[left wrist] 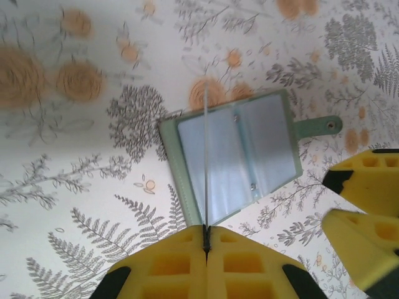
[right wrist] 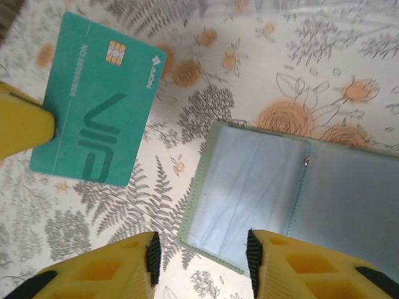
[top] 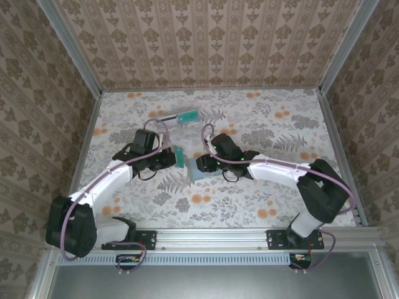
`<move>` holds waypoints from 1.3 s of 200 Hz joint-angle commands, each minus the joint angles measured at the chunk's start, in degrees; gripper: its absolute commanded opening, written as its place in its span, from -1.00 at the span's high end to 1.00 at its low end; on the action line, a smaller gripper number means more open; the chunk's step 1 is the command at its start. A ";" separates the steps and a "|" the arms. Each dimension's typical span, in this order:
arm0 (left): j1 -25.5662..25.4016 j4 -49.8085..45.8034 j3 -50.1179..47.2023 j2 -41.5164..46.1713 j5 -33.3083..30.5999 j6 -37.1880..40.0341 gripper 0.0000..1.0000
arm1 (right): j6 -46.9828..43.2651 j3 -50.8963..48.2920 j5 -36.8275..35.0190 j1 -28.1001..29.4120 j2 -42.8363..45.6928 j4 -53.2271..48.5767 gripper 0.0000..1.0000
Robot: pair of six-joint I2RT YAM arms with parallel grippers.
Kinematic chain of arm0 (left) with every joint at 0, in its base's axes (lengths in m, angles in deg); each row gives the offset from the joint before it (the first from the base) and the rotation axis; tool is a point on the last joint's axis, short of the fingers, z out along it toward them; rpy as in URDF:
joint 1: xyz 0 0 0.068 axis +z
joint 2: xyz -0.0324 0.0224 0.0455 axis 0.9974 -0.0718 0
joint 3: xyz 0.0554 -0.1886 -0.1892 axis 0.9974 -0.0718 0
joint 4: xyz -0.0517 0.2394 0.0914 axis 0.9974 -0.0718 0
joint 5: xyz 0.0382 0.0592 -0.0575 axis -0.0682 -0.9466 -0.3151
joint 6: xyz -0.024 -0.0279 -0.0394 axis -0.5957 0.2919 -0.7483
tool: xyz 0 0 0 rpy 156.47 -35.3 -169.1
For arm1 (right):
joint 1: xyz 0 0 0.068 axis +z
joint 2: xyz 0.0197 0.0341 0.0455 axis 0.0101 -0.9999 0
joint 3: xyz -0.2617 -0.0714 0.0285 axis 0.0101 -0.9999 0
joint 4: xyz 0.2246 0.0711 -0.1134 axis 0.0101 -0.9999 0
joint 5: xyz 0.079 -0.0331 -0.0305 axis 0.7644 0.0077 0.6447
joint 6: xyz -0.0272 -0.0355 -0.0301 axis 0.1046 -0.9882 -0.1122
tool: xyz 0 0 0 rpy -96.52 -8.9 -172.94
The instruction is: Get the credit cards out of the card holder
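My left gripper (left wrist: pixel 206 235) is clamped on one edge of a green card (right wrist: pixel 93 103), lifted off the surface (left wrist: pixel 75 187). With so thin a pinch, I think it could twist or slip. My right gripper (right wrist: pixel 199 261) stands parted just above the open card holder (right wrist: pixel 280 193), which lies flat and unheld, so a nudge could slide it. The card reads "VIP"; its smaller print includes "AXION".

Robot lab test booth, aluminium frame (top: pixel 249 232), wallpapered walls (top: pixel 206 37), floral tabletop (top: pixel 262 128)
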 commanded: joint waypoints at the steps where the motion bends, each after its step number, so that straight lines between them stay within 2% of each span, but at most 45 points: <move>1: -0.91 -7.68 6.29 -0.07 -3.96 7.85 1.00 | -1.63 -2.47 -3.14 -0.79 5.12 0.48 -0.01; 18: -1.59 -11.45 11.75 -2.22 -7.45 12.21 1.00 | -1.91 -4.56 -4.97 -1.69 9.08 0.36 -0.10; 46: -5.75 -14.34 19.91 -6.67 -14.63 23.13 1.00 | -1.52 -9.26 -11.46 -3.03 16.77 0.37 -0.63; 56: -7.06 -14.28 22.18 -8.33 -17.52 27.64 1.00 | -1.22 -11.00 -14.39 -3.37 19.25 0.48 -0.97; 59: -7.40 -14.28 22.66 -8.82 -18.02 28.99 1.00 | -1.13 -11.57 -15.31 -3.55 19.94 0.64 -1.00; 104: -10.04 -10.43 28.94 -15.80 -25.67 52.95 1.00 | -0.71 -15.96 -19.35 -5.22 26.42 1.84 -1.00; 133: -10.05 -8.79 33.27 -21.95 -30.39 64.46 1.00 | -0.13 -16.05 -19.91 -5.67 27.54 0.91 -1.00; 161: -10.03 -5.71 36.42 -27.17 -31.75 72.82 1.00 | 0.32 -16.18 -19.72 -6.09 27.90 0.78 -1.00; 190: -9.96 -2.86 39.99 -32.14 -33.04 79.31 1.00 | 0.70 -16.36 -19.40 -6.42 27.75 0.74 -1.00; 222: -9.79 -3.85 44.58 -37.79 -36.21 85.29 1.00 | 0.99 -16.34 -18.82 -6.89 27.38 0.74 -1.00; 260: -8.49 -4.64 47.28 -40.60 -36.84 85.56 1.00 | 1.29 -16.32 -18.49 -7.16 26.76 0.83 -1.00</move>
